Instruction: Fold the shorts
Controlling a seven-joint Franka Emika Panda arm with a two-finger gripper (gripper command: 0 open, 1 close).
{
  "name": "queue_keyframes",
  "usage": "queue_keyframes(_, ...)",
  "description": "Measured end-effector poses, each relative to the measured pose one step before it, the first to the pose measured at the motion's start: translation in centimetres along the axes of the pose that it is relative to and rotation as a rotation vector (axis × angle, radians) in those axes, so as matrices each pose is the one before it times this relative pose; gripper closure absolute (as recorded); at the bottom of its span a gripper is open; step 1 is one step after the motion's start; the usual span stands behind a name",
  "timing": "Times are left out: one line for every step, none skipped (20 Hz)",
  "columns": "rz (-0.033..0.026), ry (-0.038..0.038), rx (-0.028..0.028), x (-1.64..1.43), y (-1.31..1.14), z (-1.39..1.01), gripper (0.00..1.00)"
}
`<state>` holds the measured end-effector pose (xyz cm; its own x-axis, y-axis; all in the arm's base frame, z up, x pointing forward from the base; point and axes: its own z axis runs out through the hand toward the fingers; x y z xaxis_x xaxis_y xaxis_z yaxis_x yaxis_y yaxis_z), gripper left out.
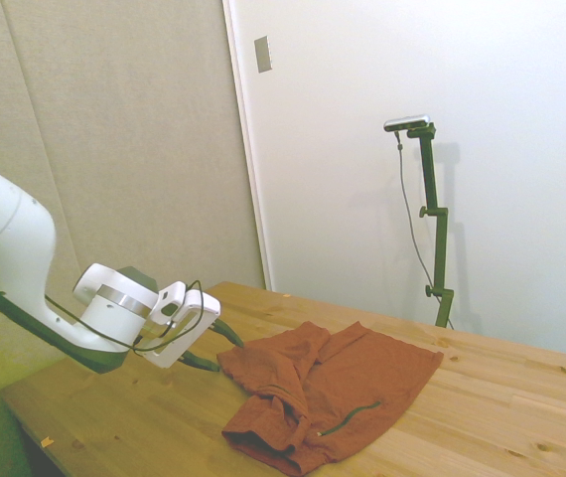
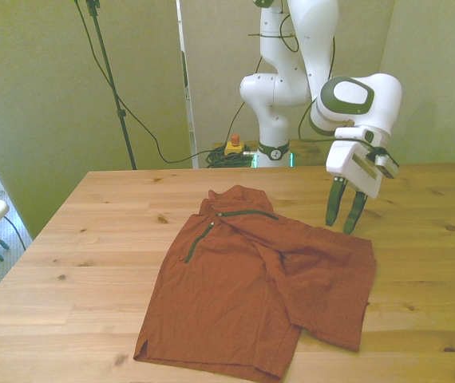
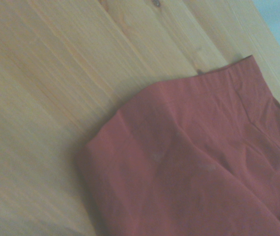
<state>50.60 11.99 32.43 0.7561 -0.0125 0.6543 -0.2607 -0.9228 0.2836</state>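
Note:
The rust-orange shorts point(image 2: 251, 279) lie rumpled on the wooden table point(image 2: 92, 239), one part folded over the other, with dark zipper lines near the far edge. In the side view the shorts point(image 1: 333, 393) spread from the table's middle toward the near edge. My gripper point(image 2: 344, 215) hovers just above the table beside the shorts' corner on the front view's right, fingers point(image 2: 334, 205) open, nothing between them. In the side view my gripper point(image 1: 213, 348) points at the cloth's left edge. The wrist view shows a corner of the shorts point(image 3: 199, 167) on bare wood.
The table's near edge is out of sight in the front view. Bare wood point(image 2: 435, 263) lies to the front view's right and left of the cloth. A white wall point(image 1: 462, 149) stands behind the table in the side view.

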Motion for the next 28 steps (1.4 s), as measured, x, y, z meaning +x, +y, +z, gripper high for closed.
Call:
queue_keyframes(0.00312,0.00555,0.00013,0.578,-0.228,0.478,0.00)
queue_keyframes(0.00316,0.00002,0.00269,0.333,-0.171,0.291,0.00)
queue_keyframes(0.00150,0.00117,0.00170,0.235,-0.119,0.179,0.00)
queue_keyframes(0.00148,0.00017,0.00067,0.134,-0.072,0.093,0.00)
queue_keyframes(0.00084,0.00042,-0.00010,0.060,-0.009,0.022,0.00)
queue_keyframes(0.00047,0.00009,-0.00128,0.018,0.011,0.026,0.00)
queue_keyframes(0.00068,0.00053,-0.00311,0.016,0.030,0.021,0.00)
queue_keyframes(0.00202,0.00066,-0.00719,0.029,0.068,0.050,0.00)
queue_keyframes(0.00222,0.00030,-0.00480,0.001,0.046,0.064,0.00)
queue_keyframes(0.00269,0.00207,-0.00558,0.017,0.041,0.082,0.00)
queue_keyframes(0.00447,0.00044,-0.00468,0.042,-0.025,0.046,0.00)
queue_keyframes(0.00325,0.00005,-0.00433,0.203,0.035,0.241,0.00)
queue_keyframes(0.00672,0.00110,-0.00388,0.484,0.038,0.498,0.00)
queue_keyframes(0.00472,0.00433,-0.00493,0.619,0.034,0.706,0.00)
queue_keyframes(0.00090,0.00783,0.00129,0.519,-0.112,0.540,0.00)
queue_keyframes(0.00686,0.00566,0.00344,0.355,-0.231,0.316,0.00)
queue_keyframes(0.00469,0.00321,0.00221,0.256,-0.176,0.208,0.00)
queue_keyframes(0.00046,0.00301,0.00003,0.105,-0.098,0.113,0.00)
queue_keyframes(0.00199,0.00091,0.00101,0.079,-0.098,0.020,0.00)
queue_keyframes(0.00076,0.00045,0.00156,0.040,-0.099,0.003,0.00)
queue_keyframes(0.00167,0.00012,0.00060,0.063,-0.046,0.061,1.00)
queue_keyframes(0.00332,0.00033,0.00008,0.093,-0.015,0.084,1.00)
queue_keyframes(0.00520,0.00041,0.00039,0.105,-0.030,0.089,1.00)
queue_keyframes(0.00589,0.00027,0.00195,0.078,-0.052,0.049,1.00)
queue_keyframes(0.00546,0.00003,0.00330,0.046,-0.054,0.022,1.00)
queue_keyframes(0.00292,-0.00001,0.00430,0.042,-0.056,0.013,1.00)
queue_keyframes(0.00181,0.00025,0.00228,0.048,-0.057,0.018,1.00)
queue_keyframes(0.00119,-0.00026,0.00219,0.022,-0.074,0.033,1.00)
